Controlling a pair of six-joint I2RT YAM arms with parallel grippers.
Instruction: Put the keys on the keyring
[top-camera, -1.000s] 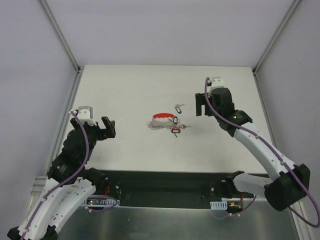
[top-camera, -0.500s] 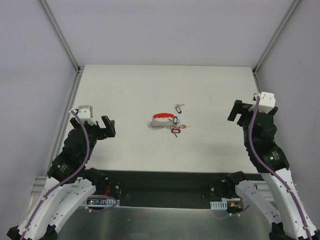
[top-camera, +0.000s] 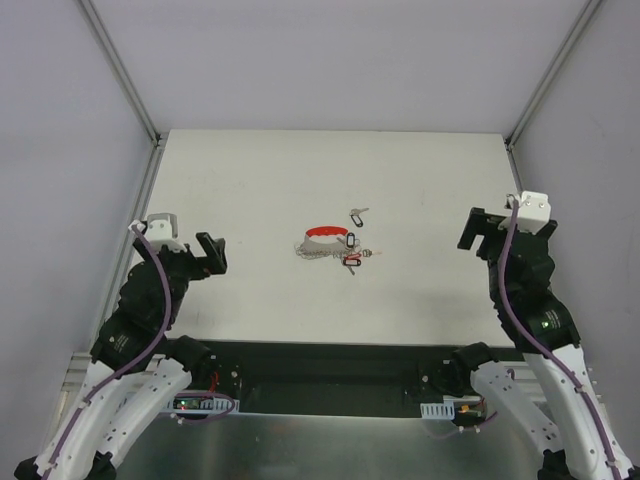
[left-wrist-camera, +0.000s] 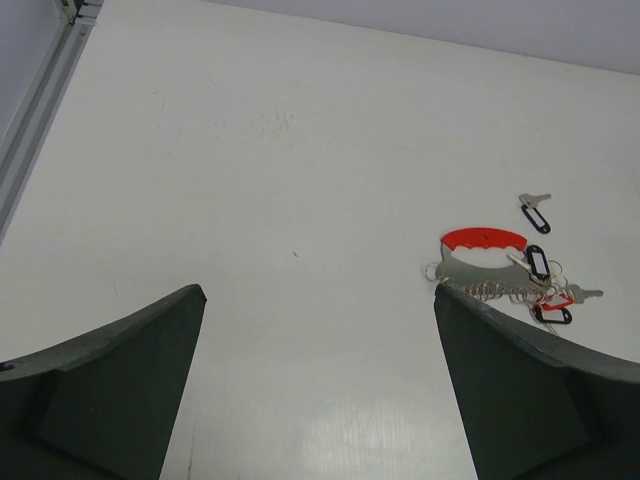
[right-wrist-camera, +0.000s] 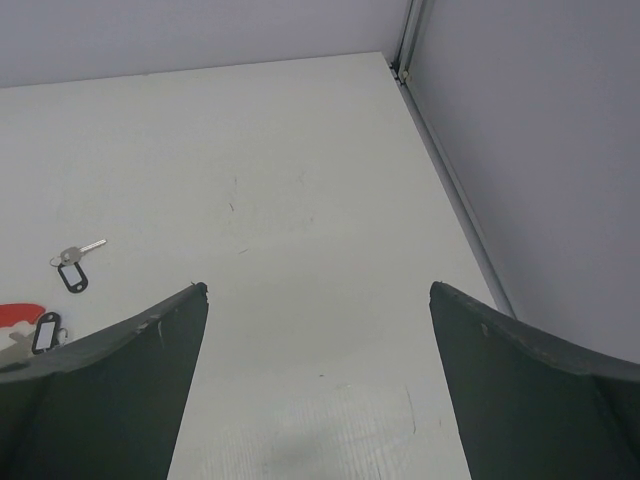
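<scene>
The keyring (top-camera: 322, 241) lies mid-table, red arc on its far side, grey beaded metal on its near side. It also shows in the left wrist view (left-wrist-camera: 484, 240) and at the left edge of the right wrist view (right-wrist-camera: 14, 313). One black-tagged key (top-camera: 357, 214) lies apart, just beyond the ring, and shows in both wrist views (left-wrist-camera: 535, 212) (right-wrist-camera: 72, 272). A black-tagged key (left-wrist-camera: 538, 262), the red-tagged key (left-wrist-camera: 557, 299) and another black-tagged key (left-wrist-camera: 552, 316) bunch at the ring's right end. My left gripper (top-camera: 212, 253) (left-wrist-camera: 318, 292) is open and empty, left of the ring. My right gripper (top-camera: 475, 228) (right-wrist-camera: 318, 288) is open and empty, far right.
The white table (top-camera: 260, 180) is walled on three sides, with metal rails along its left edge (top-camera: 150, 190) and right edge (top-camera: 525, 190). A dark gap and the arm bases (top-camera: 330, 365) run along the near edge.
My right arm has swung back from beside the keys to the right side of the table, gripper open. My left gripper has shifted slightly left. Keys and ring have not moved.
</scene>
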